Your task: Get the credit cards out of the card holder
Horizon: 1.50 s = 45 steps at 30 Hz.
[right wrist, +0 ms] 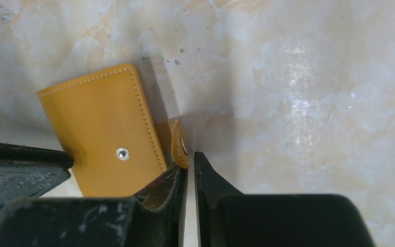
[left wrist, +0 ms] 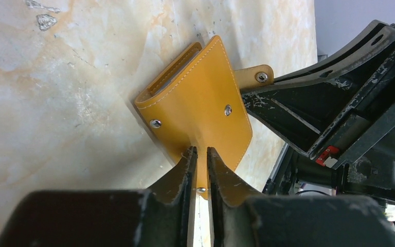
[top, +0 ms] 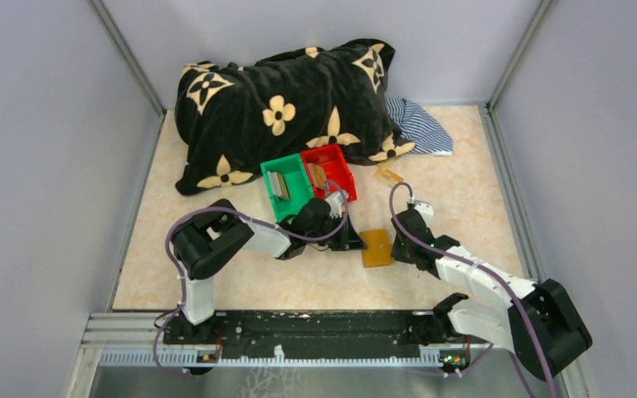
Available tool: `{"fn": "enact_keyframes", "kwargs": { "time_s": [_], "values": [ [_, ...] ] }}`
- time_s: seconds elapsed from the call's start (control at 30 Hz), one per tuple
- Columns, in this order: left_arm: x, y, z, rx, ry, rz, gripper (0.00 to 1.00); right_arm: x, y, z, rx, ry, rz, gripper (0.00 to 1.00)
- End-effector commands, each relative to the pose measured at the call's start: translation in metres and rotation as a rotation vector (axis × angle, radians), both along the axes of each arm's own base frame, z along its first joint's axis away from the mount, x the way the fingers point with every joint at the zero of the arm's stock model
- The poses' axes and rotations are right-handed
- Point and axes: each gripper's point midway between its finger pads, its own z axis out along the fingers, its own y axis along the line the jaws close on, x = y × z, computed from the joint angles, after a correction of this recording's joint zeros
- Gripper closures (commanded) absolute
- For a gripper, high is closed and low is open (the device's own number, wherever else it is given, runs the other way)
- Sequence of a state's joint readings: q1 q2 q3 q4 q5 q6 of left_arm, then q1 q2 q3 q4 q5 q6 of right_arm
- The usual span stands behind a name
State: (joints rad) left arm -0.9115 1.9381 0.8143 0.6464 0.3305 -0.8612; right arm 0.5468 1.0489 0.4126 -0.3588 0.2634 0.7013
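card holder (top: pixel 376 247) closed and flat on marble table (top: pixel 464 182), between the two grippers, just in front of green bin (top: pixel 294 207) and red bin (top: pixel 322 152). left gripper (left wrist: pixel 199 150) at holder's near edge, fingers almost together with a thin slit, stud (left wrist: pixel 200 189) showing in the slit; can't tell if pinching the leather. right gripper (right wrist: pixel 189 162) on the opposite side, fingers nearly together too, one tip right by the strap tab (right wrist: pixel 177 141); can't tell if touching or gripping. cards (top: pixel 279 184) in green bin. black flowered pillow (top: pixel 282 99) and striped cloth (top: pixel 419 124) at the back.
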Motion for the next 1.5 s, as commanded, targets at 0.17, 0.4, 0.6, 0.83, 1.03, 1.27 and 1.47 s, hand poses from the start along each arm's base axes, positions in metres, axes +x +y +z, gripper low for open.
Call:
{"fn": "enact_keyframes", "kwargs": {
  "time_s": [0.17,0.4,0.6,0.83,1.03,1.27,1.47],
  "values": [
    [-0.002,0.010,0.017,0.033,-0.067,-0.026,0.71,0.013,0.021,0.013,0.089,-0.081,0.081,0.93],
    [0.003,0.016,0.022,0.065,-0.105,-0.007,0.71,0.011,0.045,0.038,0.231,-0.148,0.169,0.93],
    [0.000,0.014,0.018,0.058,-0.081,-0.017,0.71,0.015,0.051,0.056,0.260,-0.180,0.186,0.93],
    [0.000,0.020,0.029,0.053,-0.110,-0.002,0.71,0.021,0.065,0.058,0.276,-0.173,0.228,0.93],
    [-0.001,0.028,0.040,0.050,-0.140,0.016,0.71,0.028,0.082,0.077,0.303,-0.218,0.266,0.93],
    [0.002,0.038,0.079,0.004,-0.231,0.053,0.72,0.043,0.103,0.083,0.298,-0.228,0.304,0.93],
    [0.009,0.052,0.072,0.087,-0.271,0.089,0.72,0.048,0.103,0.078,0.282,-0.215,0.278,0.89]
  ]
}}
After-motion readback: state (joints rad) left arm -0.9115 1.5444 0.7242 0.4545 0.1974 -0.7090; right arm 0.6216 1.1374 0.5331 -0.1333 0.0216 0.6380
